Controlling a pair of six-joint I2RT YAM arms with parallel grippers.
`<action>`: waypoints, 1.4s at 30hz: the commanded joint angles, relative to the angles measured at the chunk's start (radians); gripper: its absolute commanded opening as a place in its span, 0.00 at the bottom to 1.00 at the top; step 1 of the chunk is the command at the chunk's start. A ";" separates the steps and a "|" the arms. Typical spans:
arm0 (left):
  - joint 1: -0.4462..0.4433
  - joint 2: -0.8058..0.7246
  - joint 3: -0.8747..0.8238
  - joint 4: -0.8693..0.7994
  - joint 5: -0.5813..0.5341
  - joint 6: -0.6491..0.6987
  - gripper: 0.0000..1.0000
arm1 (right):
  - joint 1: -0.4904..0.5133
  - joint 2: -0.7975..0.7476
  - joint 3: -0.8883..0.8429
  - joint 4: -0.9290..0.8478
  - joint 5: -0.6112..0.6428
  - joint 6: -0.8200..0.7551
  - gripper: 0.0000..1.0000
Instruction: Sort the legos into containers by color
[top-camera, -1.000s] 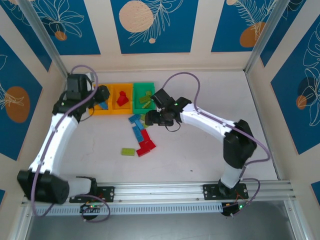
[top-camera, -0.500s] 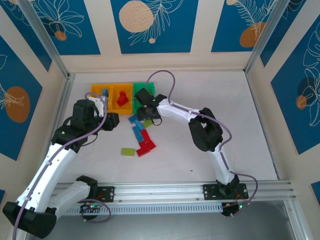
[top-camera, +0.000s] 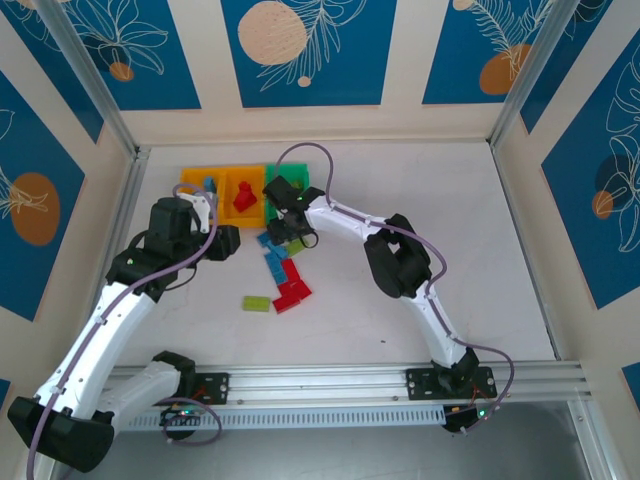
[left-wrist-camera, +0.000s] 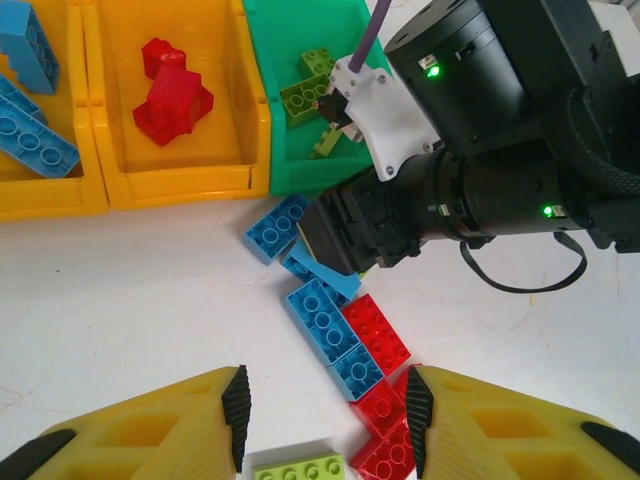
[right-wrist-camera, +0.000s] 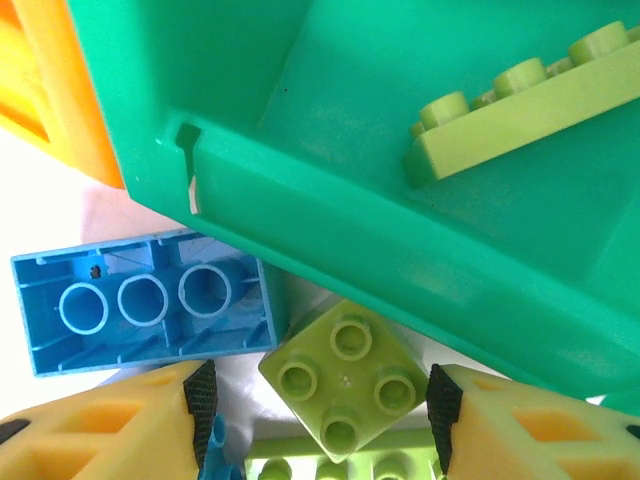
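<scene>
Lime brick framed for a pick beside the green bin
Right gripper is spread with the brick between its jaws, the bin wall just ahead, likely its destination; left gripper hangs spread and empty over loose blue and red legos

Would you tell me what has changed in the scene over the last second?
The left gripper drew back from the left orange bin toward the near side and hangs open by the loose bricks. The right gripper shifted left along the front of the green bin. Its jaws straddle a lime brick, not visibly clamped. The bins and loose bricks stayed put.
</scene>
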 joint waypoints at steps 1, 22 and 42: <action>-0.006 -0.011 -0.002 0.010 -0.022 0.018 0.47 | -0.016 0.043 0.032 -0.036 -0.032 -0.028 0.61; -0.006 -0.007 -0.022 0.034 -0.022 0.005 0.51 | -0.022 0.075 0.051 -0.104 0.014 0.016 0.58; -0.006 -0.080 -0.066 0.096 0.243 0.166 0.99 | -0.021 -0.366 -0.267 0.064 0.024 0.034 0.25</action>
